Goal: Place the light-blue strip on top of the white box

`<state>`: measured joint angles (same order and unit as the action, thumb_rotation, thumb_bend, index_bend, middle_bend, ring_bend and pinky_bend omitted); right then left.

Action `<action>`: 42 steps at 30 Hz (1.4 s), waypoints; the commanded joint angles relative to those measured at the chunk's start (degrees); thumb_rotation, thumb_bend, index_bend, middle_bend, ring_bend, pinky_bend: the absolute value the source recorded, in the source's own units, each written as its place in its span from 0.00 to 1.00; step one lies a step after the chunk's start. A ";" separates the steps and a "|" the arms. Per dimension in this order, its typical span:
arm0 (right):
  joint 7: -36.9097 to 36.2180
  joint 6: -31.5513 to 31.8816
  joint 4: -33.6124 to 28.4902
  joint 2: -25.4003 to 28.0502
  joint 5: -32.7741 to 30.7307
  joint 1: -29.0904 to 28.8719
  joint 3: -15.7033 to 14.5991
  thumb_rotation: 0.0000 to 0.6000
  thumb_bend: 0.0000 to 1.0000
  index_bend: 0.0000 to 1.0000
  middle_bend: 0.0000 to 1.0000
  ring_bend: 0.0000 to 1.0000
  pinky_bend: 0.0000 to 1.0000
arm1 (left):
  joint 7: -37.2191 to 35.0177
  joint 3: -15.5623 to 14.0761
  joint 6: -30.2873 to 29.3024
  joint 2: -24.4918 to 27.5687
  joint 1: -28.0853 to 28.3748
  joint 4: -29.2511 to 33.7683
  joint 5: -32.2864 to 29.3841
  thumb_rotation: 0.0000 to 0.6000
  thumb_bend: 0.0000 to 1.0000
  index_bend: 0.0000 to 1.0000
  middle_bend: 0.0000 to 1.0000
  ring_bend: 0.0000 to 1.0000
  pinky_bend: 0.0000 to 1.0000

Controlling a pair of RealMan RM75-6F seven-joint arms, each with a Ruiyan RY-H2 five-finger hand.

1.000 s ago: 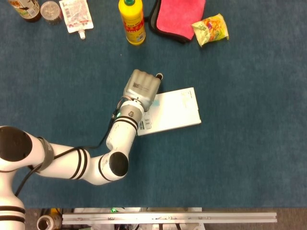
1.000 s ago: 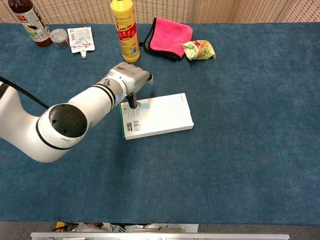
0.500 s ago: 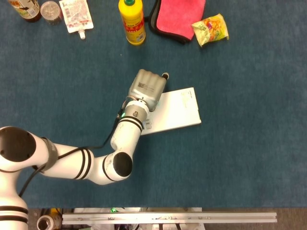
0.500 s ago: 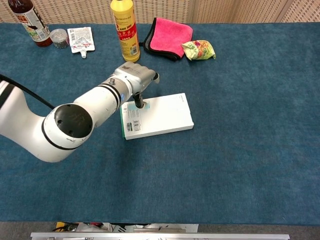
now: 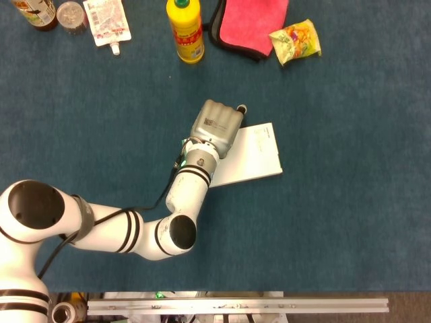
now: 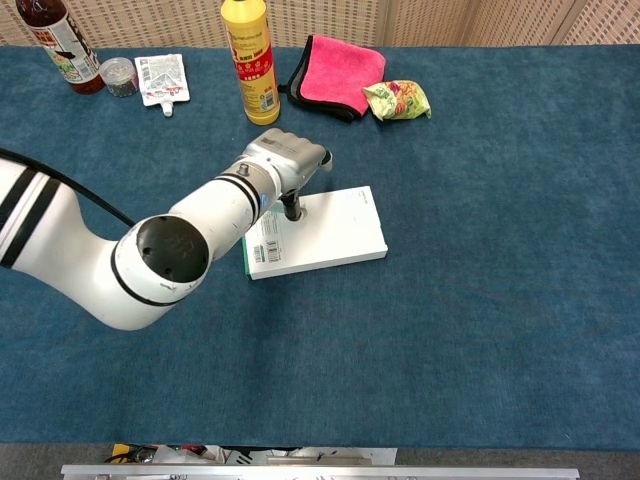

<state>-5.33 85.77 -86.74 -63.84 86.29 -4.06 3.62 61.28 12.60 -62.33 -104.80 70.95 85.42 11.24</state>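
1. The left hand (image 6: 287,166) hangs over the far-left part of the white box (image 6: 335,230), its fingers curled downward with one dark fingertip touching or almost touching the box top.
2. Whether it pinches anything I cannot tell; its underside is hidden in both views.
3. The light-blue strip is not visible now; it is probably under the hand, on the box or in its fingers.
4. So the placing looks close to finished, though release is unconfirmed.
5. What seems left: let go and lift away.
6. The right hand is out of view.
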 commanded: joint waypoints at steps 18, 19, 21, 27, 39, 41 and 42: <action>-0.17 0.80 -0.64 0.48 3.66 -1.23 0.11 1.00 0.00 0.15 0.35 0.28 0.25 | -6.69 0.15 -5.18 8.31 -5.31 12.36 8.72 0.90 0.32 0.15 0.93 0.93 1.00; -0.06 0.50 -0.97 0.64 4.12 -1.65 0.13 1.00 0.00 0.16 0.35 0.28 0.25 | -7.93 -0.01 -5.91 9.54 -6.24 13.99 10.28 0.90 0.32 0.15 0.93 0.93 1.00; 0.24 -0.05 -1.55 0.94 4.81 -2.34 0.14 1.00 0.00 0.17 0.35 0.28 0.26 | -9.92 -0.38 -7.01 11.58 -7.81 16.47 12.85 0.90 0.32 0.15 0.92 0.92 1.00; 1.90 -2.88 -3.92 1.85 7.42 -5.39 0.13 1.00 0.00 0.19 0.37 0.29 0.28 | -16.26 -2.42 -11.39 18.68 -13.76 23.11 21.22 0.95 0.32 0.15 0.86 0.85 0.98; 7.44 -11.96 -9.78 2.53 11.02 -13.18 0.31 1.00 0.09 0.19 0.46 0.34 0.29 | -29.89 -9.96 -20.48 27.72 -27.13 25.60 43.75 1.00 0.32 0.16 0.68 0.66 0.92; 8.44 -13.63 -10.81 2.69 11.58 -14.67 0.44 1.00 0.14 0.19 0.51 0.38 0.33 | -32.70 -11.52 -22.06 28.27 -29.71 23.34 47.63 1.00 0.32 0.16 0.66 0.65 0.91; 8.91 -14.42 -11.20 2.71 11.74 -15.32 0.50 1.00 0.16 0.19 0.53 0.41 0.34 | -34.04 -12.04 -22.58 28.43 -30.74 22.30 49.09 1.00 0.32 0.16 0.66 0.64 0.90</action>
<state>2.73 72.41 -97.12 -61.30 97.51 -18.43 3.97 31.45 3.14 -82.16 -77.90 44.06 110.34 55.60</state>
